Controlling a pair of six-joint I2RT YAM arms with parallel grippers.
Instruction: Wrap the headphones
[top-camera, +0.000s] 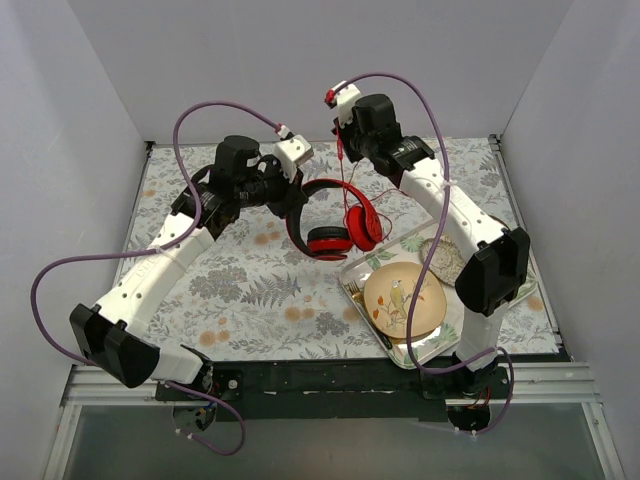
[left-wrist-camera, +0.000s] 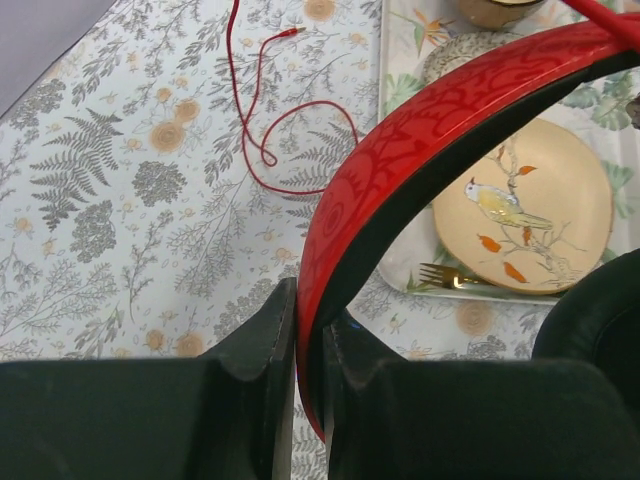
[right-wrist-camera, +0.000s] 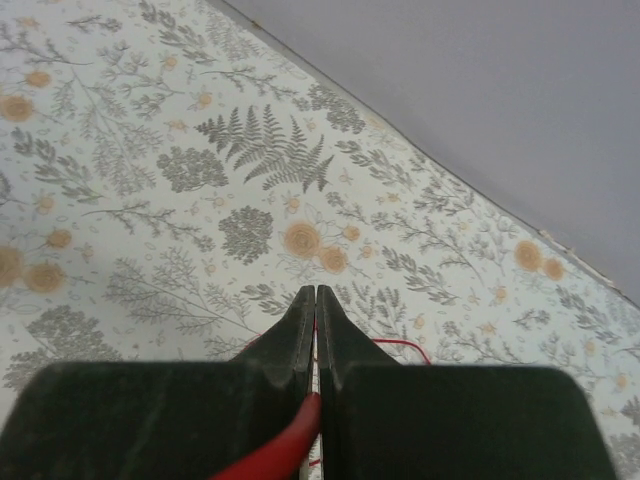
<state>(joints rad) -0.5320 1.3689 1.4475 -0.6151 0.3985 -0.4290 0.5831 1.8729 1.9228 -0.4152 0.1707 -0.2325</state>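
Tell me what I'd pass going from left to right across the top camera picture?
Left pincer → headphones → plate.

Top camera is looking down from 6 o'clock; left wrist, close, facing 4 o'clock, is sharing its headphones (top-camera: 328, 242); right wrist is facing 11.

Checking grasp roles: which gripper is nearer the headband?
Left. The left gripper is shut on the headband itself; the right gripper sits farther back, pinching the red cable.
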